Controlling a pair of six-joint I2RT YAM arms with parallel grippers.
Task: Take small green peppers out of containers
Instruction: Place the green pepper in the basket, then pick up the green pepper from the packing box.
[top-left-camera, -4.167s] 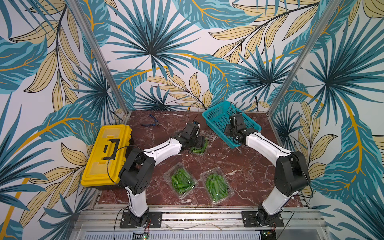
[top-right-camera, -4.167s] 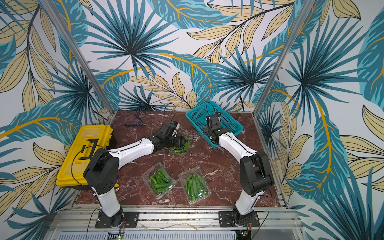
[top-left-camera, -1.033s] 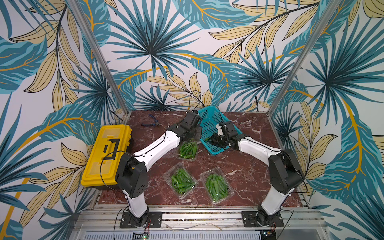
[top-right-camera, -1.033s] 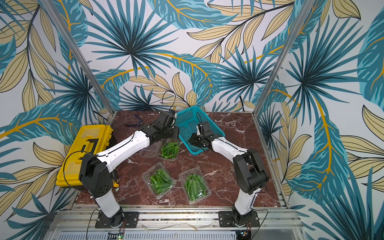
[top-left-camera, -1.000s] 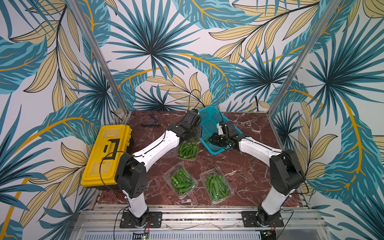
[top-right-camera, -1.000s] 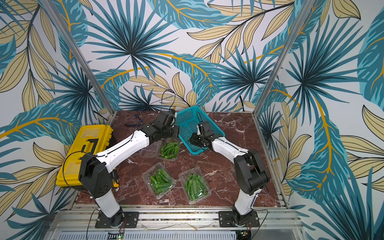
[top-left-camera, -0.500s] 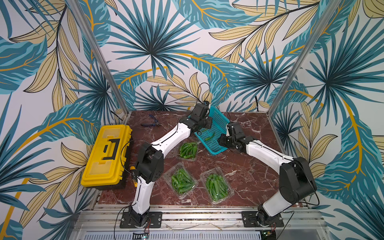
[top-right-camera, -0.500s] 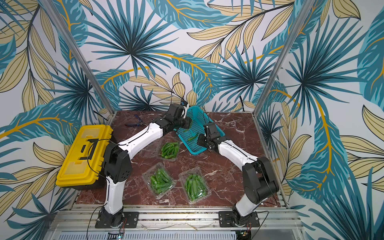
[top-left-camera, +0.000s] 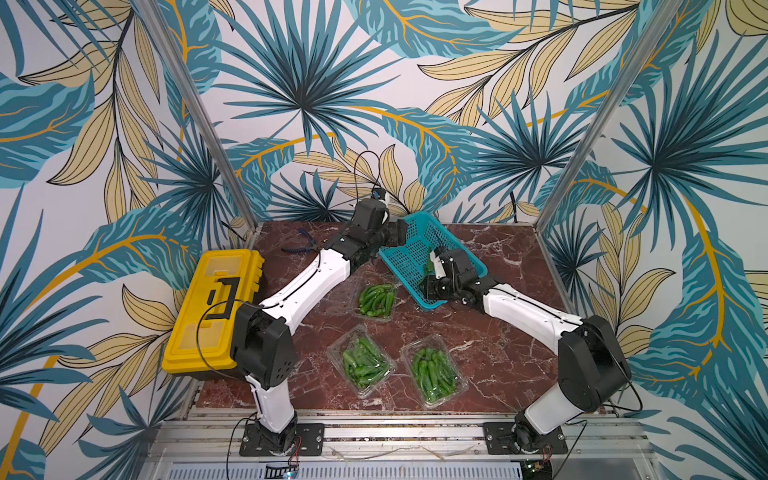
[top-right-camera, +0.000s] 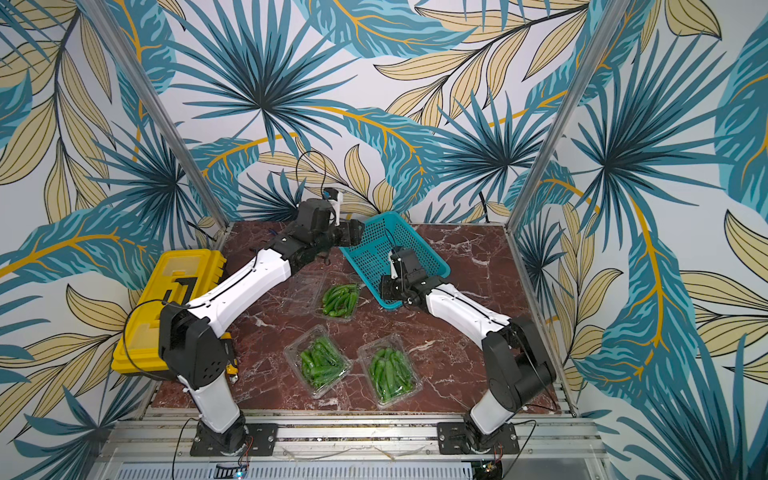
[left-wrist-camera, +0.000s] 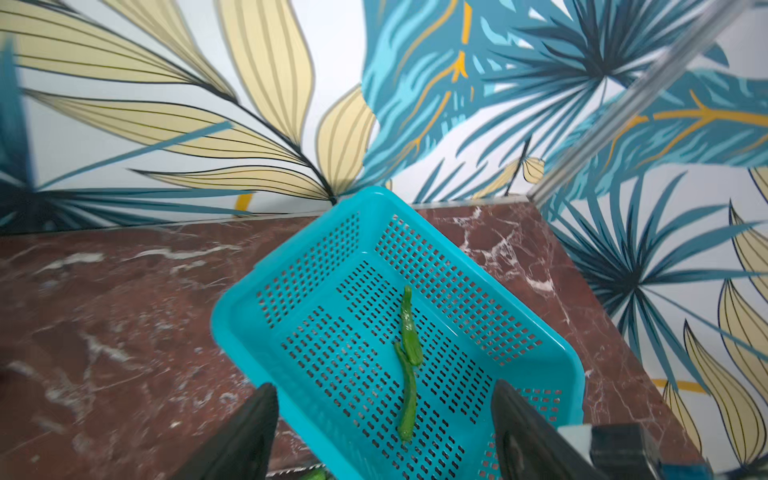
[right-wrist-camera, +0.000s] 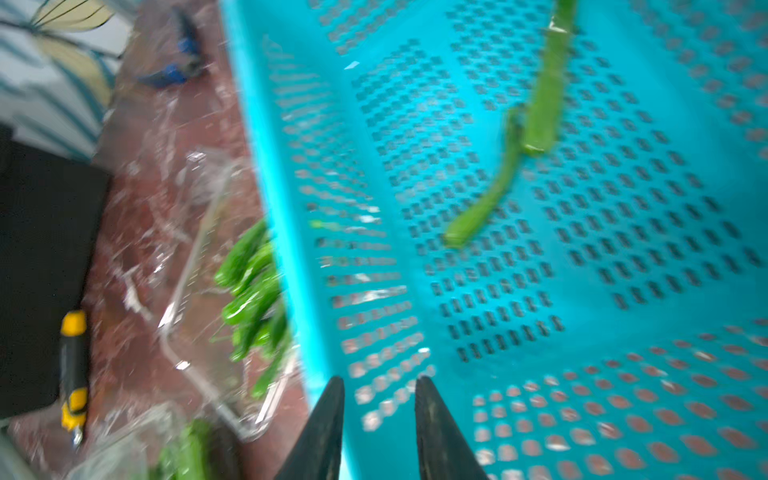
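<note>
So far 2 peppers (left-wrist-camera: 409, 361) lie in the basket (left-wrist-camera: 307, 266); 3 containers (top-left-camera: 332, 355) hold the rest. Left gripper (left-wrist-camera: 382, 388) gapes empty, right gripper (right-wrist-camera: 379, 382) pinches the basket wall

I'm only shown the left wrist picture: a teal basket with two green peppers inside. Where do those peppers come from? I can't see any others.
Observer: From an open clear container right beside the basket; a heap of peppers lies in it.
Operator: Is that the only box?
Observer: No, two more containers, both full of peppers, lie side by side further from the basket.
Operator: Is anything holding the basket?
Observer: Yes. The right gripper has its fingers either side of one end wall of the basket, gripping it.
</note>
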